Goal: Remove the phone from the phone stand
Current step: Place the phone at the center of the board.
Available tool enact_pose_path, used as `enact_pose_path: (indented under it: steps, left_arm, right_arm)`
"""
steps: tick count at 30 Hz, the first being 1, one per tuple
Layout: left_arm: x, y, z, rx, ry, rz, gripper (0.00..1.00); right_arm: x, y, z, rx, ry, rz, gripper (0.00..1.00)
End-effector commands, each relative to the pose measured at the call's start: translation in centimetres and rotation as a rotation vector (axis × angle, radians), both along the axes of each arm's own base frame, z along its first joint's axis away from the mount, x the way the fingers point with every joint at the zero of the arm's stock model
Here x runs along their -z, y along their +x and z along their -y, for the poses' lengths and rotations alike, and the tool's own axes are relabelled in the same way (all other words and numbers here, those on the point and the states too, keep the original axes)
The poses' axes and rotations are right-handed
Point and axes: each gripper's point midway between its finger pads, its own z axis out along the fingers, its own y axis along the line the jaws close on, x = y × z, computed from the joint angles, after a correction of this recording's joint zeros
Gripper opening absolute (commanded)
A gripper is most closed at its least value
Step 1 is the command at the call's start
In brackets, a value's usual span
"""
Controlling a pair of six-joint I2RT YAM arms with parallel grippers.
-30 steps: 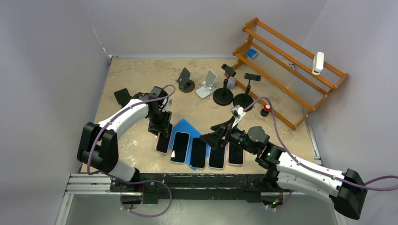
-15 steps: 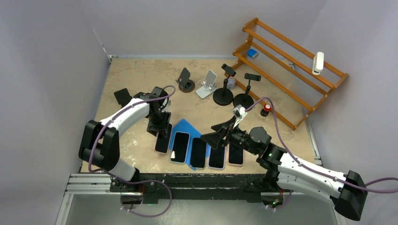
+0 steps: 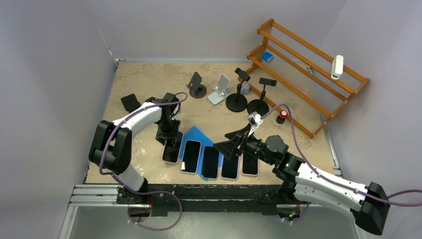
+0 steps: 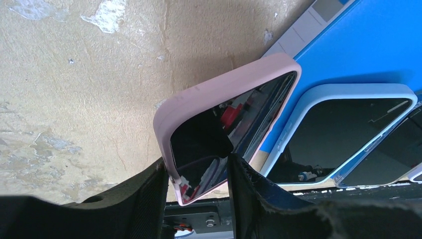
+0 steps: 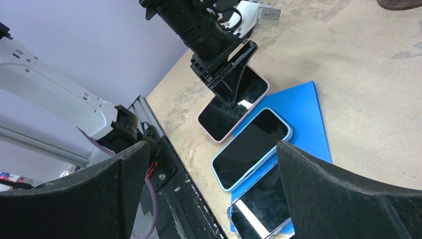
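The phone (image 3: 171, 151), in a pink case (image 4: 224, 89), lies at the left end of a row of phones near the table's front, its screen up. My left gripper (image 3: 168, 134) is part open at its far end. One finger (image 4: 149, 199) sits against the case edge and the other (image 4: 246, 194) on the screen side. In the right wrist view the same phone (image 5: 226, 112) rests under the left gripper (image 5: 234, 82). A black phone stand (image 3: 130, 102) stands bare at the left behind that arm. My right gripper (image 3: 233, 143) hovers open over the row, holding nothing (image 5: 214, 184).
A light-blue-cased phone (image 3: 191, 156) and several more lie side by side partly on a blue mat (image 3: 196, 134). Several other stands (image 3: 220, 88) are at the back middle. A wooden rack (image 3: 308, 64) fills the back right; a small red object (image 3: 283, 114) sits before it.
The left arm's elbow and upper link have swung right, and its gripper with the pink phone has shifted slightly. The right arm has barely moved.
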Motion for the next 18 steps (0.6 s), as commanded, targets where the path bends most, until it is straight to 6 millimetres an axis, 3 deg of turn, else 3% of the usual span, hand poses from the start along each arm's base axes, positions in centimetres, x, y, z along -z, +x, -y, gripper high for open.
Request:
enact_pose_path:
  steps: [1, 11, 18]
  left_arm:
    - [0.0, 1.8, 0.3, -0.006, -0.008, 0.042, 0.42]
    - [1.9, 1.9, -0.1, -0.014, 0.013, 0.012, 0.45]
    - [2.1, 2.1, -0.6, -0.023, 0.024, 0.011, 0.5]
  right_arm:
    - [-0.9, 0.4, 0.3, 0.024, 0.014, 0.04, 0.98]
    - [-0.9, 0.4, 0.3, 0.024, 0.004, 0.039, 0.98]
    - [-0.8, 0.6, 0.4, 0.038, -0.004, 0.038, 0.98]
